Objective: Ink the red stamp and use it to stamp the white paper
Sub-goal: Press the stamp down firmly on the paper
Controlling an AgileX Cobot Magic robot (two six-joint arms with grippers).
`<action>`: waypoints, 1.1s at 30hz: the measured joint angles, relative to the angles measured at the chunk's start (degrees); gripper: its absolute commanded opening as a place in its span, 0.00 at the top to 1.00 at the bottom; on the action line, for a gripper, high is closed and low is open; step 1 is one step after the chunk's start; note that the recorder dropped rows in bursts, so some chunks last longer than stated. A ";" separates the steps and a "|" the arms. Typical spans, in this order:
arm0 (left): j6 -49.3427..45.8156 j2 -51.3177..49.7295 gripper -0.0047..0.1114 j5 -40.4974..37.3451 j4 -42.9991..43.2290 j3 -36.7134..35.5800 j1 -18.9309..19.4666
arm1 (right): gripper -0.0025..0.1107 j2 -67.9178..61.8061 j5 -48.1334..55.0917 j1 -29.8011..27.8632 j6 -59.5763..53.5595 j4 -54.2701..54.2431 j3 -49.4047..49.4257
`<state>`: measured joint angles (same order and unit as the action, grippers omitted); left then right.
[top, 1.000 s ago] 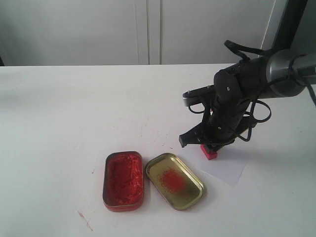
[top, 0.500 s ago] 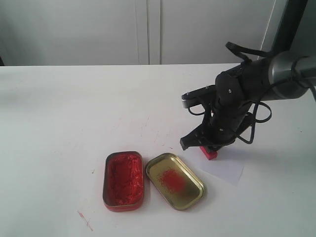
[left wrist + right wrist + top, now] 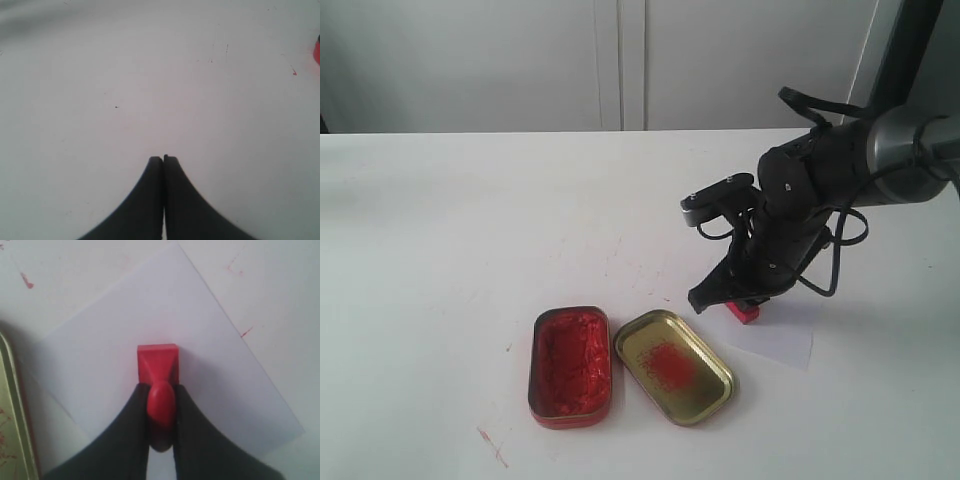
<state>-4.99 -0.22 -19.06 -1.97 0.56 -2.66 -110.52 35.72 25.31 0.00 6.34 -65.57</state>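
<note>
The red stamp (image 3: 157,365) stands base-down on the white paper (image 3: 120,330), its knob handle clamped between the black fingers of my right gripper (image 3: 161,390), which is shut on it. In the exterior view the stamp (image 3: 743,312) shows just below the right gripper (image 3: 738,298), toward the far left of the paper (image 3: 782,343). No stamped mark shows on the sheet. My left gripper (image 3: 163,159) is shut on nothing over bare tabletop; its arm is out of the exterior view.
The open tin of red ink paste (image 3: 570,365) and the gold tin lid with a red smear (image 3: 673,366) lie side by side on the white table (image 3: 470,230), left of the paper. The lid's rim (image 3: 10,405) shows beside the paper.
The right arm's wrist has turned and shifted slightly while holding the stamp, which stays at nearly the same spot on the paper. The tins have not moved.
</note>
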 measured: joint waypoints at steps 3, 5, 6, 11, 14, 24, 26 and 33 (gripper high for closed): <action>0.00 0.00 0.96 0.00 0.00 0.00 0.00 | 0.98 0.14 -0.12 0.00 -1.08 0.00 0.00; 0.00 0.00 0.96 0.00 0.00 0.00 0.00 | 0.98 0.14 -0.12 0.00 -1.90 0.00 0.00; 0.00 0.00 0.96 0.00 0.00 0.00 0.00 | 0.98 0.14 -0.12 0.00 -2.31 0.00 0.00; 0.00 0.00 0.96 0.00 0.00 0.00 0.00 | 0.98 0.14 -0.23 0.00 -3.89 0.00 0.00; 0.00 0.00 0.96 0.00 0.00 0.00 0.00 | 0.98 0.25 -0.34 0.00 -4.13 -0.26 0.09; 0.00 0.00 0.96 0.00 0.00 0.00 0.00 | 0.98 1.58 -1.28 0.00 -4.66 -0.26 0.86; 0.00 0.00 0.96 0.00 0.00 0.00 0.00 | 0.98 1.93 -1.06 0.00 -4.76 -0.41 0.99; 0.00 0.00 0.96 0.00 0.00 0.00 0.00 | 0.98 3.39 -0.07 0.00 -4.76 -1.53 1.45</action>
<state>-4.99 -0.22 -19.06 -1.97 0.56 -2.66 -107.13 35.65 25.31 -4.76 4.81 -64.12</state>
